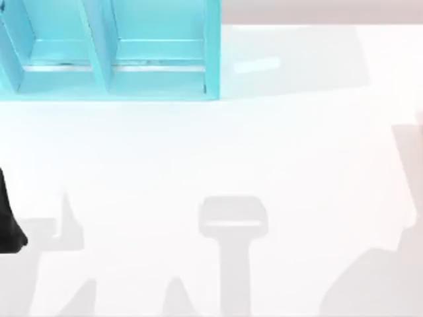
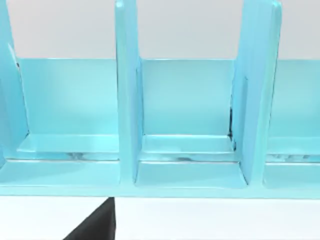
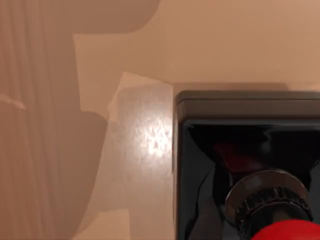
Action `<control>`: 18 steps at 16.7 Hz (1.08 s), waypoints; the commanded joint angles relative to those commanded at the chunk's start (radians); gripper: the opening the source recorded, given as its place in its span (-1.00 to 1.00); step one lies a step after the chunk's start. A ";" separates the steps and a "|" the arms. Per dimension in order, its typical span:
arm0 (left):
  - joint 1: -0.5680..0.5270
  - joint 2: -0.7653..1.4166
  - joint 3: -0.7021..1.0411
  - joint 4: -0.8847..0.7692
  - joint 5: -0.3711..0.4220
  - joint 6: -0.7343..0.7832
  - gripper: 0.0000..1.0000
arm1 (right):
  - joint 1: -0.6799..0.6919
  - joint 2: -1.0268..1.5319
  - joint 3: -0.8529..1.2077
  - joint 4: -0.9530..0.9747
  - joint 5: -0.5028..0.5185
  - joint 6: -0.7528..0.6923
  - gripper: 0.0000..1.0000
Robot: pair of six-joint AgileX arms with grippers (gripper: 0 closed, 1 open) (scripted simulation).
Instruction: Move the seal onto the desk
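The white desk spreads across the top view, with the turquoise shelf unit standing along its far left part, 2 of its compartments open toward the camera. In the right wrist view, the seal sits close under the camera, its black square base and the red knob on a silvery collar rising toward the lens. A dark piece of the left arm shows at the table's left edge, and whether either gripper is open or holds anything cannot be told.
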 joint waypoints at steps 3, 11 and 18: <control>0.000 0.000 0.000 0.000 0.000 0.000 1.00 | 0.111 -0.035 0.094 -0.134 0.000 0.111 -1.00; 0.000 0.000 0.000 0.000 0.000 0.000 1.00 | 0.458 -0.183 0.342 -0.534 -0.001 0.454 -1.00; 0.000 0.000 0.000 0.000 0.000 0.000 1.00 | 0.482 -0.175 0.363 -0.542 -0.003 0.483 -1.00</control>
